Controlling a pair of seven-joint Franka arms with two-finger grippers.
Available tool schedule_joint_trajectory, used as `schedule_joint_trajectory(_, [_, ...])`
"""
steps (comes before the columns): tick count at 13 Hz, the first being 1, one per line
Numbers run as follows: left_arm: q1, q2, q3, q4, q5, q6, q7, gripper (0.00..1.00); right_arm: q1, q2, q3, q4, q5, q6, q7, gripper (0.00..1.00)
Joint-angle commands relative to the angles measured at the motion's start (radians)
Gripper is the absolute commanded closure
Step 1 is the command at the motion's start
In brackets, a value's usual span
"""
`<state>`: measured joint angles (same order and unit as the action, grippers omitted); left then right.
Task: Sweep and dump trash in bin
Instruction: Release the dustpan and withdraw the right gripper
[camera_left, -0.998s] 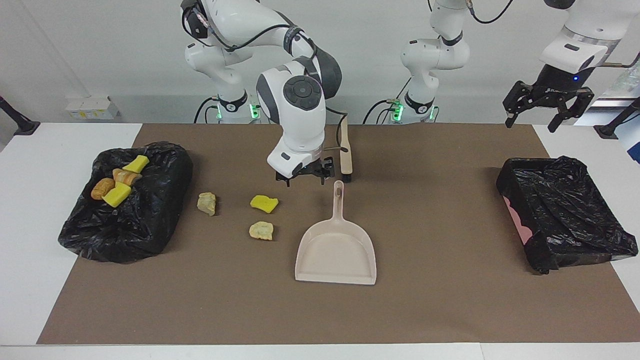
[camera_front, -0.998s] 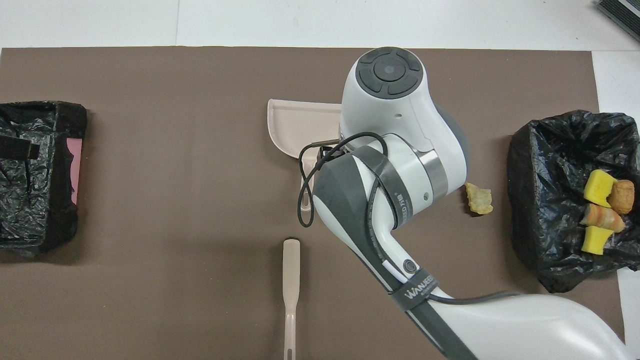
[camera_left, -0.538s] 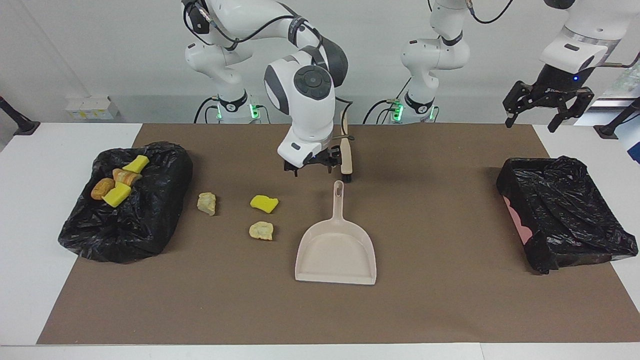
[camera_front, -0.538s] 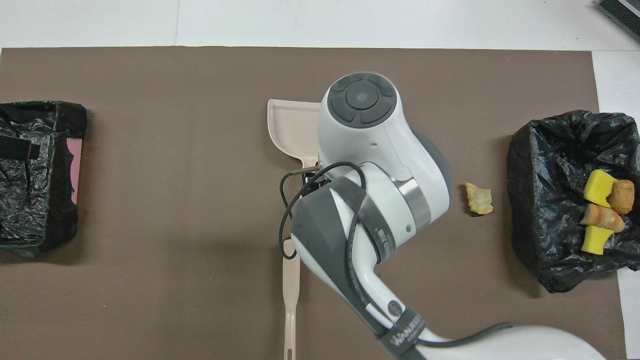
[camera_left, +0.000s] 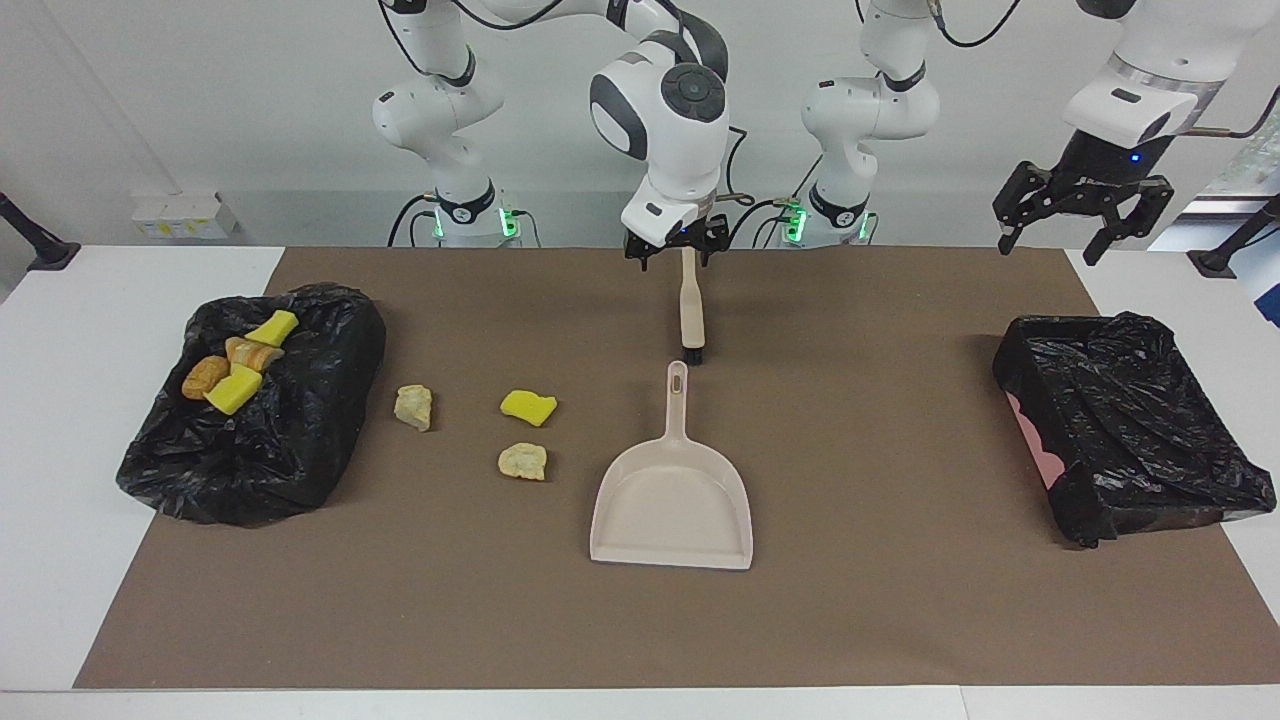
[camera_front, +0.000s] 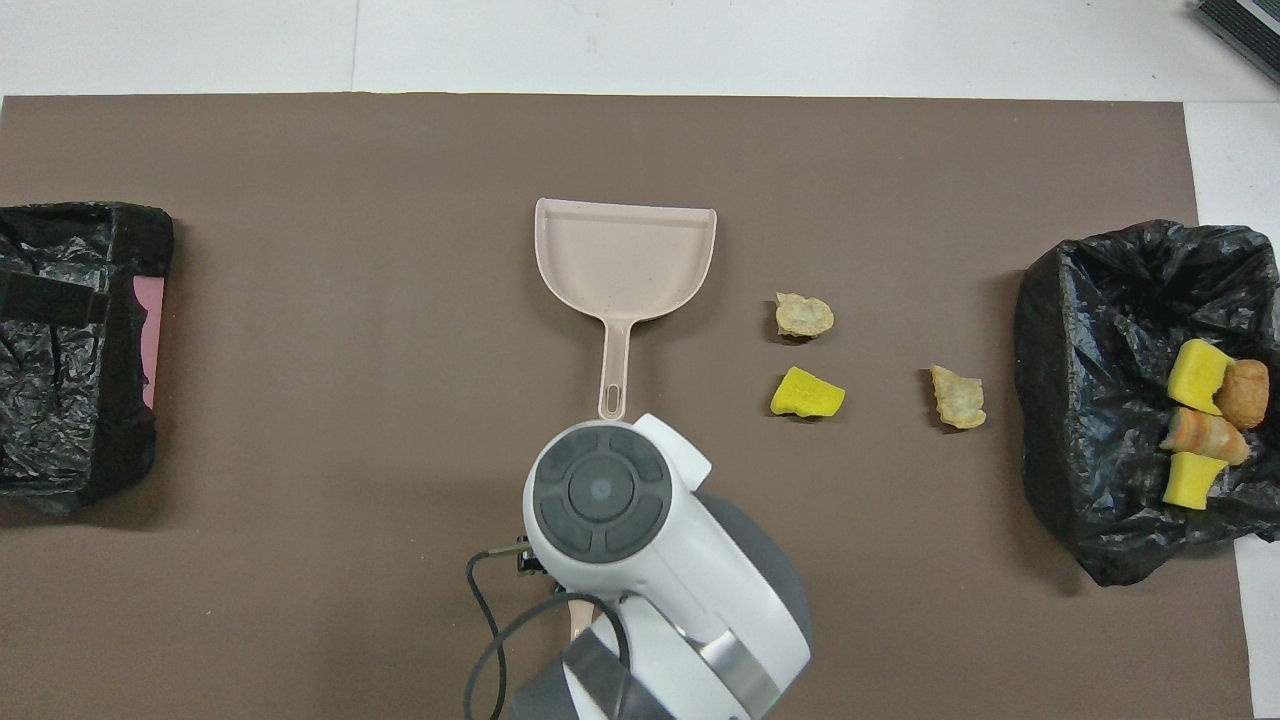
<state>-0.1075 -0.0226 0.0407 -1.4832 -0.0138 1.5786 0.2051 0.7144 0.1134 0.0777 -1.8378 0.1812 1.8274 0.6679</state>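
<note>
The right gripper is being held spread over the brush handle's end; three trash pieces are lying well apart from it, beside the dustpan.

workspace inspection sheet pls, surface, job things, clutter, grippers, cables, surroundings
surface: brown mat on a white table.
job's things: beige dustpan mid-mat; brush lying nearer the robots, in line with its handle; three scraps loose on the mat; four pieces on the black bag at the right arm's end; black-lined bin at the left arm's end.
clutter: nothing seen.
grippers: right gripper over the brush handle; left gripper open, waiting above the table's edge near the bin.
cables: black cable looped on the right arm.
surroundings: white wall, small white box.
</note>
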Motion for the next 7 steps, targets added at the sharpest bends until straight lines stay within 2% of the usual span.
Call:
schedule_joint_trajectory(1, [-0.070,0.003,0.005,-0.032,0.005,0.055,-0.021,0.00,0.071,-0.127,0.002,-0.237,0.063,0.128,0.021,0.00])
schedule_joint_trajectory(3, [-0.136,0.033,0.005,-0.052,0.005,0.121,-0.117,0.00,0.128,-0.117,0.002,-0.283,0.064,0.194,0.093,0.00])
schedule_joint_trajectory(5, [-0.207,0.076,0.005,-0.055,0.005,0.173,-0.202,0.00,0.196,-0.063,0.002,-0.291,0.064,0.242,0.114,0.16])
schedule_joint_trajectory(7, [-0.254,0.105,0.005,-0.057,0.005,0.215,-0.233,0.00,0.224,-0.025,0.002,-0.310,0.064,0.311,0.156,0.23])
